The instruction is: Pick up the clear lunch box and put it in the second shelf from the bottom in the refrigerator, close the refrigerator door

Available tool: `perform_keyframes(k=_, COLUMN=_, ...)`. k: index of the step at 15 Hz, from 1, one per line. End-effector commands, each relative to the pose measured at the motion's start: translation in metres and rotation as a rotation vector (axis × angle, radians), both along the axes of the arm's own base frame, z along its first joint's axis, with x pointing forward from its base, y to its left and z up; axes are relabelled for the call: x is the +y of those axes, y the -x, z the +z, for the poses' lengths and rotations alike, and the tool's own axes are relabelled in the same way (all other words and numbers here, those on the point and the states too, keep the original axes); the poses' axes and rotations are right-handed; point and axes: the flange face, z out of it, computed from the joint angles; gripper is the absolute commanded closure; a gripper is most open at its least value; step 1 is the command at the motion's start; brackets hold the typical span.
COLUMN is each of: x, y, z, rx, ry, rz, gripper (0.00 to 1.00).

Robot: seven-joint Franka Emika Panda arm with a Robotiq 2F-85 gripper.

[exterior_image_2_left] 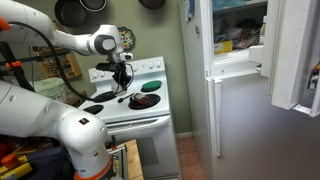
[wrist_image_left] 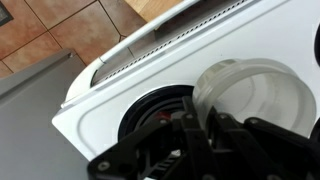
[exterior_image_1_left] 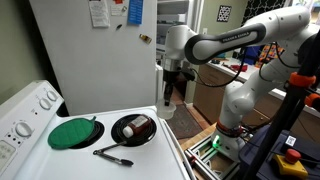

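Observation:
In the wrist view my gripper (wrist_image_left: 202, 113) is shut on the near wall of the clear lunch box (wrist_image_left: 255, 92), a translucent whitish container. It holds the box above the white stove, with the black burner (wrist_image_left: 150, 112) just below. In both exterior views the gripper (exterior_image_1_left: 173, 84) (exterior_image_2_left: 122, 76) hangs over the stove's edge; the box is small but can be made out there. The refrigerator (exterior_image_1_left: 85, 55) (exterior_image_2_left: 240, 120) stands beside the stove. The refrigerator door (exterior_image_2_left: 296, 55) is swung open, and white shelves (exterior_image_2_left: 236, 45) show inside.
On the white stove (exterior_image_1_left: 150, 156) lie a round green pot holder, a red bottle on the black burner, and a black utensil (exterior_image_1_left: 112, 155). The stove's control panel (exterior_image_1_left: 25, 115) rises at the back. A workbench and cables stand behind the arm.

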Motion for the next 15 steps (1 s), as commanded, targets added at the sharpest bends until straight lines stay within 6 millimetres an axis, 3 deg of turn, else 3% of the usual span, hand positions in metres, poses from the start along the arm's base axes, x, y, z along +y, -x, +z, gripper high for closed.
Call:
perform_keyframes(k=1, x=-0.031, y=-0.021, z=0.020, rx=-0.015, ry=0.005, rz=-0.178, gripper=0.97)
perform_keyframes(k=6, x=-0.088, y=-0.059, z=0.032, rx=0.023, ry=0.085, rz=-0.436, gripper=0.97)
perform_keyframes(k=11, x=-0.147, y=-0.077, z=0.050, rx=0.062, ry=0.135, rz=-0.678, gripper=0.97)
perform_keyframes(k=12, x=-0.129, y=-0.080, z=0.041, rx=0.063, ry=0.116, rz=-0.595, gripper=0.97)
perform_keyframes(k=13, x=-0.135, y=-0.083, z=0.044, rx=0.062, ry=0.113, rz=-0.608, gripper=0.89)
perform_keyframes(k=15, x=-0.134, y=-0.082, z=0.043, rx=0.061, ry=0.115, rz=-0.603, gripper=0.89)
